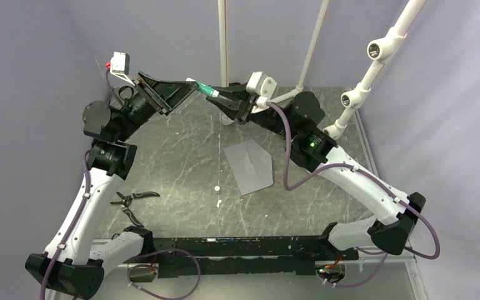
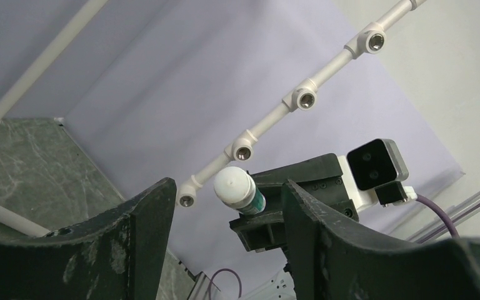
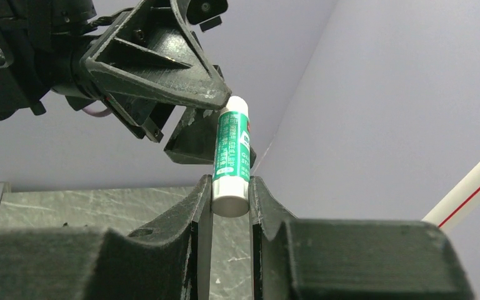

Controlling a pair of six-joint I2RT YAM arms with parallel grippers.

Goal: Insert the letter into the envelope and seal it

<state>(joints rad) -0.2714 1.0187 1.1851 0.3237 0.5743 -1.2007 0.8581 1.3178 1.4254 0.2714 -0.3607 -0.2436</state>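
Note:
The grey envelope (image 1: 248,165) lies flat on the dark table, flap pointing right, below both raised arms. The letter is hidden from view. A green and white glue stick (image 3: 232,150) is held high over the back of the table, with my right gripper (image 3: 230,187) shut on its base end. The stick's white cap (image 2: 234,185) points at my left gripper (image 2: 226,206), which is open; the cap sits between its spread fingers (image 2: 156,219) without being clamped. In the top view the glue stick (image 1: 203,87) bridges my left gripper (image 1: 190,84) and my right gripper (image 1: 217,95).
Black-handled pliers (image 1: 131,200) lie at the table's left near the left arm. Two small white bits (image 1: 217,187) sit left of the envelope. White pipe posts (image 1: 223,37) rise at the back and a jointed pipe frame (image 1: 375,62) runs along the right.

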